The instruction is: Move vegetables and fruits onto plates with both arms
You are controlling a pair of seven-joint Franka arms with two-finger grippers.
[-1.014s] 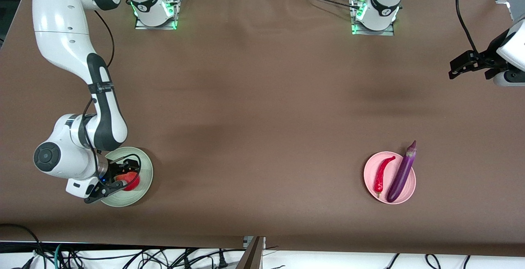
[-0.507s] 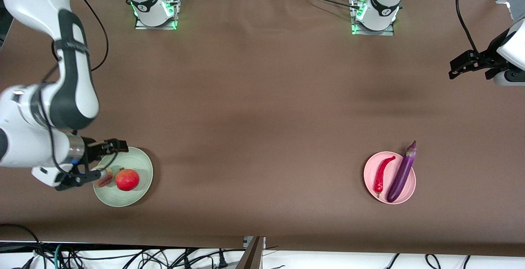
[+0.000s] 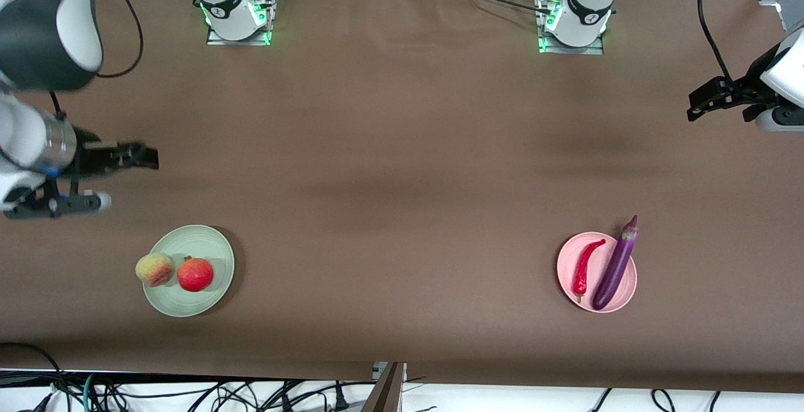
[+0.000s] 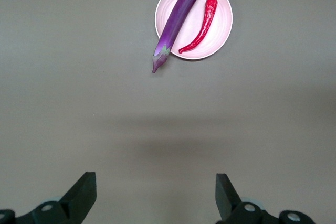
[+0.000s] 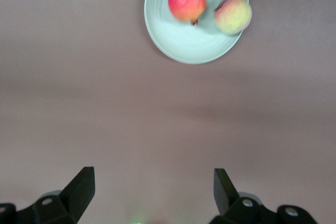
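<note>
Right gripper point(image 3: 103, 176): fingers spread wide, nothing between them, up over bare table point(image 3: 389, 167) at the right arm's end, toward 11 o'clock from the green plate point(image 3: 213, 245). Left gripper point(image 3: 703, 101): fingers likewise spread and empty per the left wrist view, parked over bare cloth at the left arm's end, toward 1 o'clock from the pink plate point(image 3: 565, 261); waiting. On the green plate: peach point(image 3: 154, 269) perched at the rim on the side toward the right arm's end, overhanging slightly, just beside the pomegranate point(image 3: 195, 274), which sits nearer the middle; cannot tell whether the two touch. On the pink plate: chili point(image 3: 585, 267) lying wholly inside, alongside the eggplant point(image 3: 615, 264), whose stem cap sticks out past the rim at about 1 o'clock. All four items plated; task judged essentially complete. Handling notes, as judgement only: peach likely soft-skinned and easily bruised, round, prone to roll off its rim seat; best taken across the widest girth with light force. Pomegranate probably firmer and heavier, smooth; same grip, clear of the crown. Eggplant glossy, likely slippery, long enough to tip in the fingers; hold at mid-length across the narrow width. Chili light, thin, curved; pinch at mid-body.
</note>
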